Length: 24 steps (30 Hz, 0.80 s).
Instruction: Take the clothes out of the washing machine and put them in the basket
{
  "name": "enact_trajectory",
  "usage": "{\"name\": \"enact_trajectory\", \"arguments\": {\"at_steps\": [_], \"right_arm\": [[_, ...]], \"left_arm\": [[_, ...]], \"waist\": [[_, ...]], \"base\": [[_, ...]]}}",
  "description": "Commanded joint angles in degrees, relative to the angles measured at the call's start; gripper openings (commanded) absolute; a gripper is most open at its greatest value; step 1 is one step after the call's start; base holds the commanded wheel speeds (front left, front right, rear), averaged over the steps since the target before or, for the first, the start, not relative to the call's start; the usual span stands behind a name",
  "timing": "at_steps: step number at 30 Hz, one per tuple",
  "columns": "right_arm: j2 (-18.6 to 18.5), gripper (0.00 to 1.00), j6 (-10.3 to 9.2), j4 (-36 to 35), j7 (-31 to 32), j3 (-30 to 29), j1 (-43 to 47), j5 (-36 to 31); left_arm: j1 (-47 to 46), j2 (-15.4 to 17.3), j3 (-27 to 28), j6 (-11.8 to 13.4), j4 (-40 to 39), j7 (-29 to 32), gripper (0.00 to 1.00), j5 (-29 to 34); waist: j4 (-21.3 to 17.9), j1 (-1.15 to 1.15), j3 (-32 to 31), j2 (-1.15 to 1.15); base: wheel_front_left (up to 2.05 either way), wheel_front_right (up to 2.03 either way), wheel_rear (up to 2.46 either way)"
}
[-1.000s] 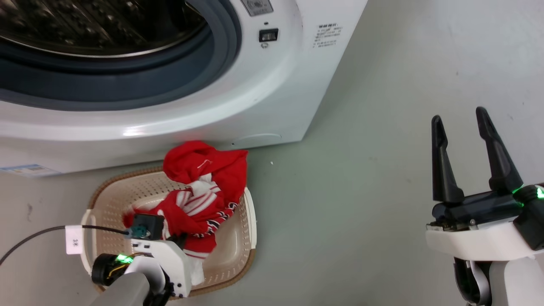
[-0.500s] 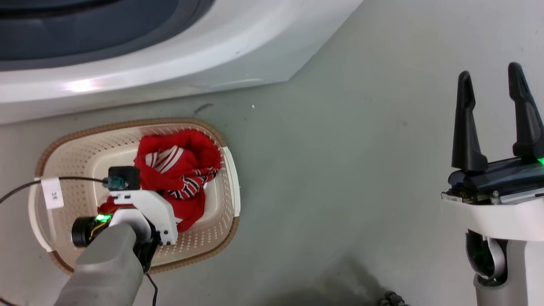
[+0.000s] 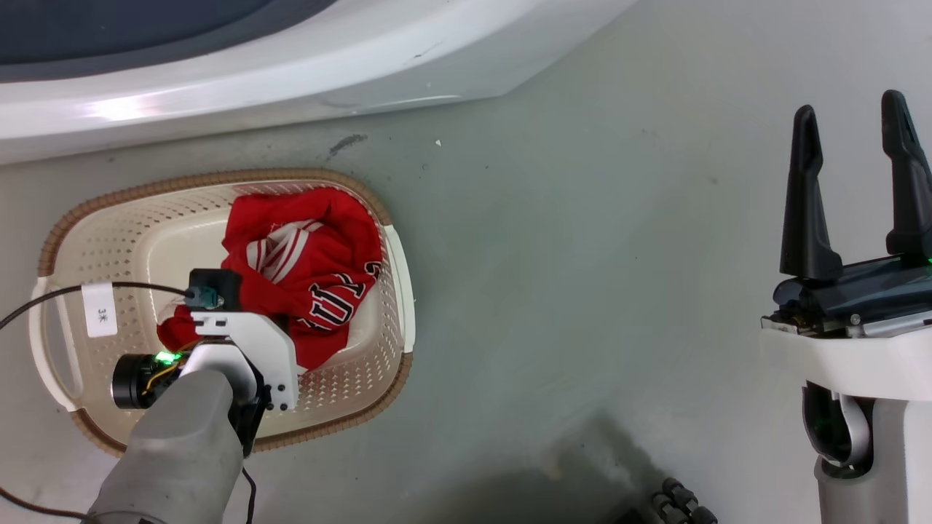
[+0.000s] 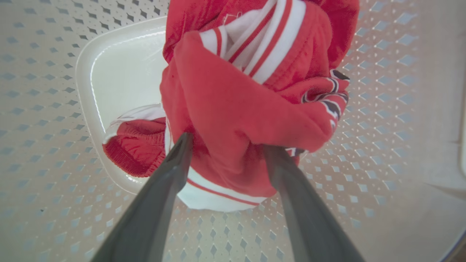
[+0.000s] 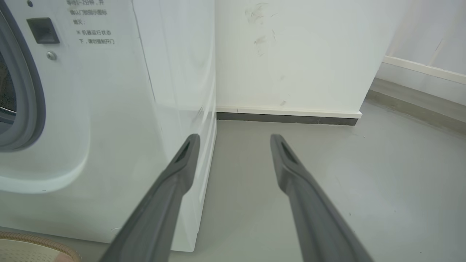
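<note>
Inside the basket (image 3: 218, 177), the left end effector (image 4: 227, 143) stands wide open, its fingers straddling a fold of the red jersey (image 4: 225, 102), touching it but not pinching. A second ago the jersey was heaped over the rim; now it lies sunk within the walls, at 8 o'clock in the head view, so delivery looks done. At 3 o'clock the right end effector (image 3: 850, 109) is open and empty, with the washing machine (image 3: 291, 73) at 12.

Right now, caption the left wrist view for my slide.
Open left gripper straddling the red jersey lying in the perforated cream basket.
</note>
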Motion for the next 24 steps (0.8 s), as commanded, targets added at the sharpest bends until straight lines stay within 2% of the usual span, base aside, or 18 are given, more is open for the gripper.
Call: {"name": "enact_trajectory", "arguments": {"at_steps": [1,7,11,16,19,21,24], "right_arm": [[0.03,1.0,-0.06,0.17,-0.12,0.23,-0.93,0.02],[0.03,1.0,-0.06,2.14,-0.12,0.19,1.65,-0.58],[0.02,1.0,-0.06,3.8,-0.12,0.33,3.9,-1.25],[0.02,1.0,-0.06,5.69,-0.12,-0.1,7.03,-2.17],[0.01,1.0,-0.06,6.55,-0.12,0.05,8.62,-2.66],[0.01,1.0,-0.06,7.02,-0.12,0.06,9.53,-2.86],[0.02,1.0,-0.06,7.5,-0.12,0.11,10.92,-3.03]], "left_arm": [[0.8,0.11,-0.03,0.02,0.14,-0.81,1.0,-0.12],[2.87,-1.24,-0.85,-0.19,0.05,-6.2,1.0,0.99],[4.7,-1.18,-0.12,0.22,-2.5,-7.66,1.0,1.88],[10.14,1.67,4.81,5.2,-16.35,-7.65,1.0,8.43],[14.77,2.41,9.77,7.89,-25.06,-7.67,1.0,13.59],[18.52,2.16,13.59,9.21,-30.03,-7.66,1.0,16.89],[23.74,1.22,18.45,9.79,-36.17,-7.67,1.0,21.47]], "waist": [[0.24,-0.01,-1.41,0.0],[1.91,-0.01,-7.33,0.0],[3.15,-0.01,-12.11,0.0],[4.84,-0.01,-17.49,0.0],[5.52,-0.01,-20.26,0.0],[6.02,-0.01,-22.1,0.0],[6.73,-0.01,-24.86,0.0]], "base": [[0.0,0.0,0.0],[0.0,0.0,0.0],[0.0,0.0,0.0],[0.0,0.0,0.0],[0.0,0.0,0.0],[0.0,0.0,0.0],[0.0,0.0,0.0]]}}
